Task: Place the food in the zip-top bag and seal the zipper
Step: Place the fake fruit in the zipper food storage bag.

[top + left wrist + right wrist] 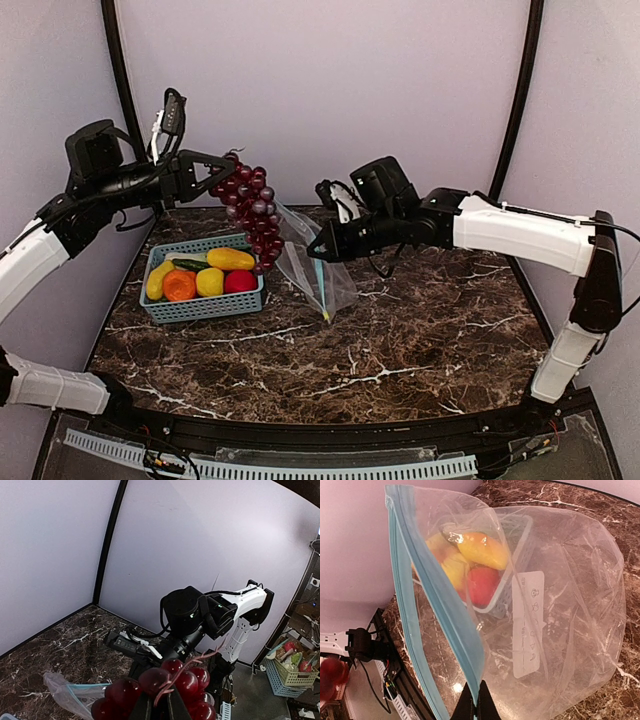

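Our left gripper [218,165] pinched the top stem of the bunch of round purple toy grapes [255,215]. The grapes hung in the air above the teal lattice plastic basket [200,308]. We thought the bunch was light but wobbly, so the stem was a good place to hold.

Our right gripper [318,250] was pressed together on the thin teal-blue zipper strip [432,605] of the clear, crinkly plastic zip-top bag [580,605]. The bag hung just beside the grapes, over the dark marble table [400,340]. It looked soft, floppy and slippery, so we thought it best held by the stiffer strip.

The yellow, orange and red toy food pieces [212,281] lay in the basket. The small white label [529,625] had tiny marks we could not read.
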Tool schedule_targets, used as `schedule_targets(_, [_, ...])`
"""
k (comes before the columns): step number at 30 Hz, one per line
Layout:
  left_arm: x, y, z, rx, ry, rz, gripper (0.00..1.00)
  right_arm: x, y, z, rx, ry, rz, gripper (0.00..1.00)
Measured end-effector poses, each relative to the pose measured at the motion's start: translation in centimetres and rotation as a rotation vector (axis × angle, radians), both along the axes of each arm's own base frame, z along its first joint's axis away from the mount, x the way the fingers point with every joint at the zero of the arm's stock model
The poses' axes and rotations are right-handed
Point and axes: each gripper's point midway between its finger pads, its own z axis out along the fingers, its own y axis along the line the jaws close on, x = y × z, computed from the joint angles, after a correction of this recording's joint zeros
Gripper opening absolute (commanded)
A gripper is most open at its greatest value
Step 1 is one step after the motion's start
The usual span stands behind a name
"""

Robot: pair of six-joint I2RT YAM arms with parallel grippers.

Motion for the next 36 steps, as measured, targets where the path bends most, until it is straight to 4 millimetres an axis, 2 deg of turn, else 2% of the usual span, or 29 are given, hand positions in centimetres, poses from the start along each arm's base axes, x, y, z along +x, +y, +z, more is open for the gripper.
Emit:
schedule_targets(6, [-0.5, -2.7, 1.4, -0.009, -0.047, -0.078, 0.01, -1.0, 0.6, 0.5, 0.036, 0.036, 0.051, 0.0])
schedule_targets(10, [0.2, -4.0, 0.2, 0.012, -0.051, -0.098, 0.01, -1.5, 0.8, 0.7, 0.052, 0.052, 0.075, 0.0])
schedule_targets(14, [1.3, -4.8, -1.3, 0.041, -0.046, -0.097, 0.01, -2.2, 1.0, 1.8, 0.089, 0.061, 0.106, 0.0])
schedule_targets(20, [2.2, -5.1, -1.9, 0.047, -0.089, -0.082, 0.01, -3.1, 1.4, 3.4, 0.144, 0.071, 0.149, 0.0])
schedule_targets(32, [3.2, -4.9, -4.1, 0.111, -0.138, -0.038, 0.01, -3.7, 1.5, 3.6, 0.164, 0.104, 0.168, 0.0])
schedule_targets(36, [3.6, -4.7, -5.8, 0.178, -0.133, -0.014, 0.01, -3.7, 1.6, 3.7, 0.169, 0.107, 0.172, 0.0])
